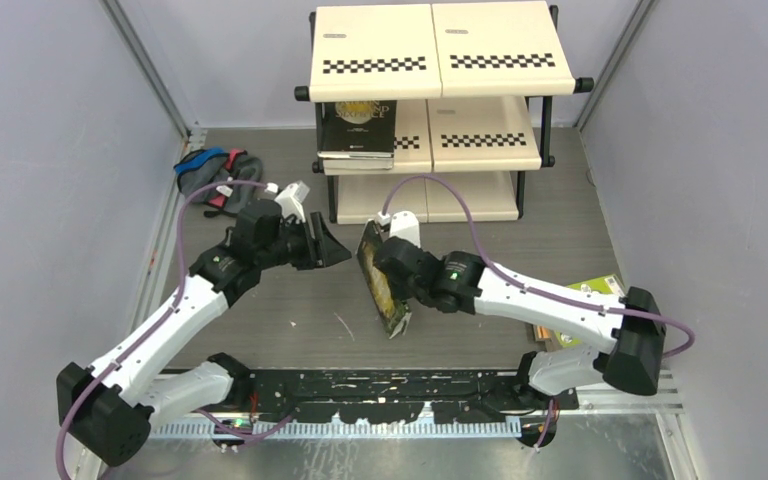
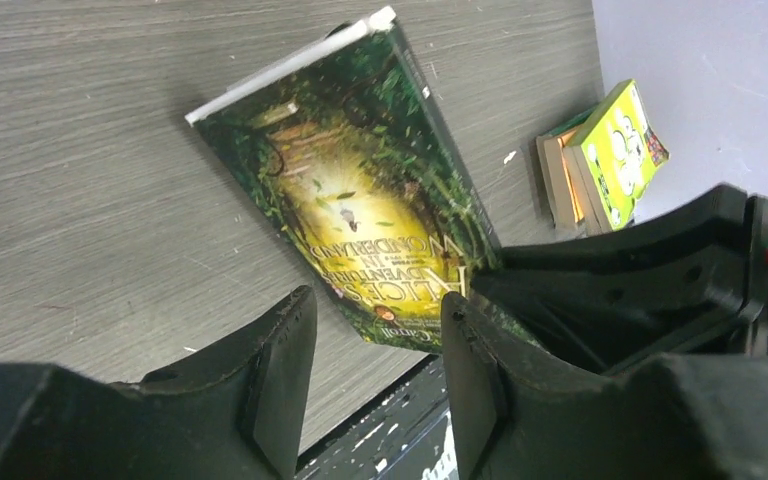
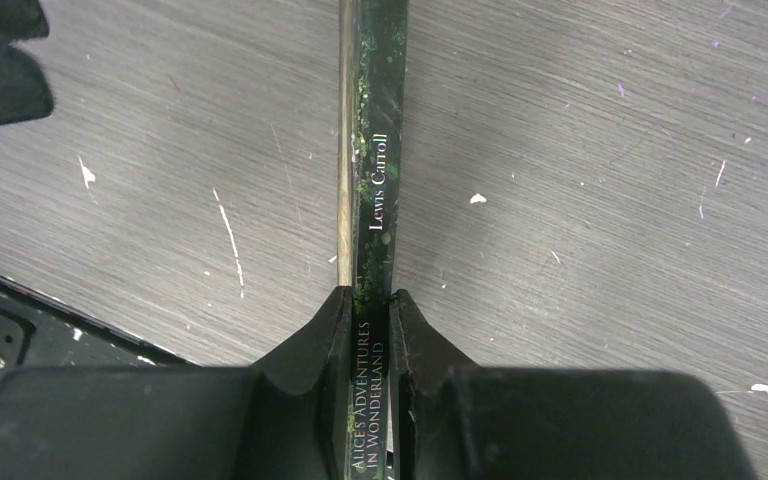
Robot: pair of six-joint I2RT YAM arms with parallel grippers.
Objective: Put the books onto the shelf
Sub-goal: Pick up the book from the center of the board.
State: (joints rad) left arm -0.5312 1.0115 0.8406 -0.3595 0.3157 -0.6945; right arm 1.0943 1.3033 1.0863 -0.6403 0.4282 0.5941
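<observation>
Spine reads "Alice's Adventures in Wonderland", "Lewis Carroll": green-gold book (image 3: 372, 170) held on edge over tabletop (image 3: 580, 200), right jaws clamped on spine. Left jaws apart, empty, nearby. Black book (image 1: 358, 128) on shelf (image 1: 440, 50), middle tier.

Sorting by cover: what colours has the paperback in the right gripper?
Dark green foliage around a golden-yellow centre on the thin paperback book; best in left wrist view.

A: How many books?
B: One green book (image 3: 372, 150) pinched between the right fingers (image 3: 310, 345). One black book (image 1: 357, 128) on the shelf (image 1: 480, 40), far past both pairs of fingers. A pile (image 2: 610, 150) beyond the left fingers (image 2: 280, 370); I can count two there, maybe more.
A: Shelves?
B: One, with three boards.
A: Arms?
B: Two: the left arm (image 1: 170, 325) and the right arm (image 1: 545, 295). And one cloth bundle (image 1: 210, 175).
</observation>
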